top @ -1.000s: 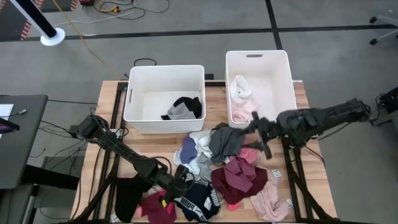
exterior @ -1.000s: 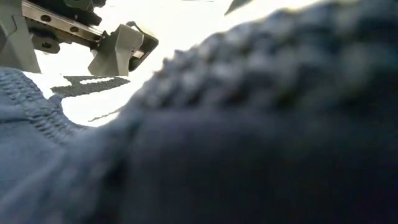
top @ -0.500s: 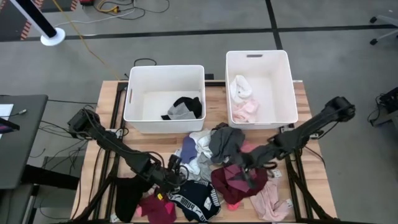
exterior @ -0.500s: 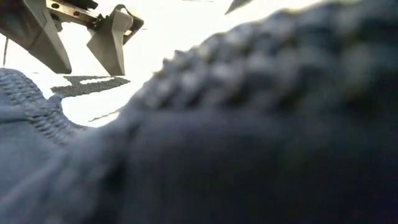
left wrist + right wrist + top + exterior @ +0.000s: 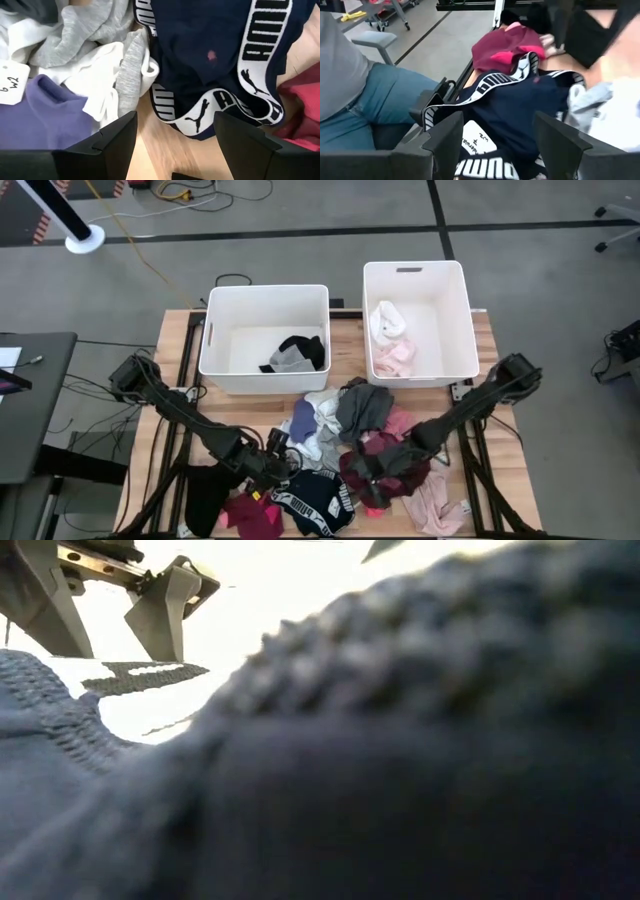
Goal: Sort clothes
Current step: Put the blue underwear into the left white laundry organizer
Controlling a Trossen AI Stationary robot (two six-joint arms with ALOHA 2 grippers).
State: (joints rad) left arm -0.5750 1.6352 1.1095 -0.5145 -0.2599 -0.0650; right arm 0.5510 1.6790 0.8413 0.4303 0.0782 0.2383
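Both tools stand apart and empty: my left tool (image 5: 278, 472) over the navy briefs (image 5: 318, 505), my right tool (image 5: 368, 471) over the maroon garment (image 5: 385, 460) on the table (image 5: 490, 350). Soft, light fabric; I'd pinch the white-lettered waistband (image 5: 220, 107).

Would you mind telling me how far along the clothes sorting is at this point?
Early on. Done: a black and grey garment lies in the left bin, and white and pink pieces in the right bin. In hand: nothing; the left gripper is open beside the navy garment, and the right gripper, also open, is low over the maroon garment. Left: most of the pile on the table.
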